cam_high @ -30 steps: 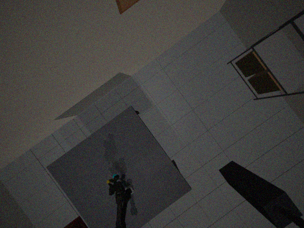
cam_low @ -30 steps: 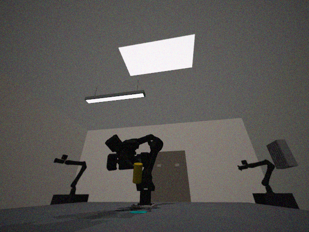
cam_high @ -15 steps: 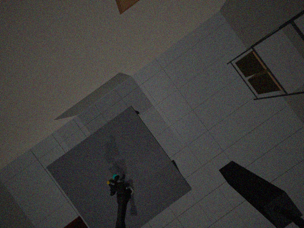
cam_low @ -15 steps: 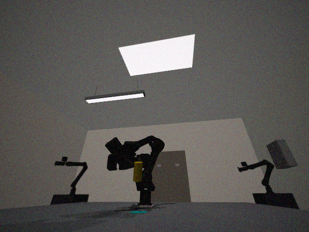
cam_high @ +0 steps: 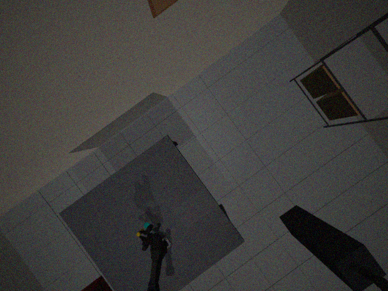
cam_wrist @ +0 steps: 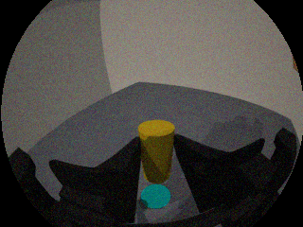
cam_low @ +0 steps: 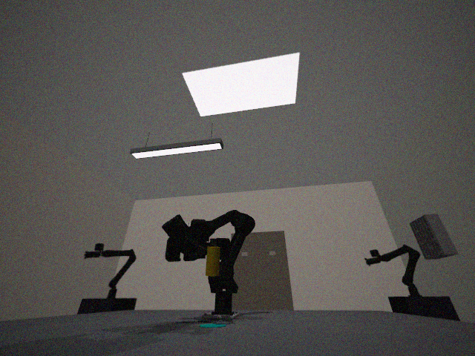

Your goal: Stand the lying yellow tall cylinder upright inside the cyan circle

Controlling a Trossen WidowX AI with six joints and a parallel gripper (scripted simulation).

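The yellow tall cylinder (cam_high: 137, 234) (cam_low: 212, 261) (cam_wrist: 156, 153) is upright in the air, well above the table, in the exterior view. My gripper (cam_wrist: 157, 140) is shut on it, with one dark finger on each side in the wrist view. The cyan circle (cam_high: 147, 225) (cam_low: 212, 325) (cam_wrist: 155, 196) lies flat on the table. It shows below the cylinder in the exterior view and just beyond the cylinder's lower end in the wrist view. In the top view part of the circle is hidden by the arm.
The grey table top (cam_high: 188, 200) (cam_low: 306, 333) carries my arm's base, with the arm's shadows on it. Two other dark arms (cam_low: 125, 264) (cam_low: 411, 264) stand on their own dark stands behind, left and right. A grey box (cam_low: 433, 236) shows at the right.
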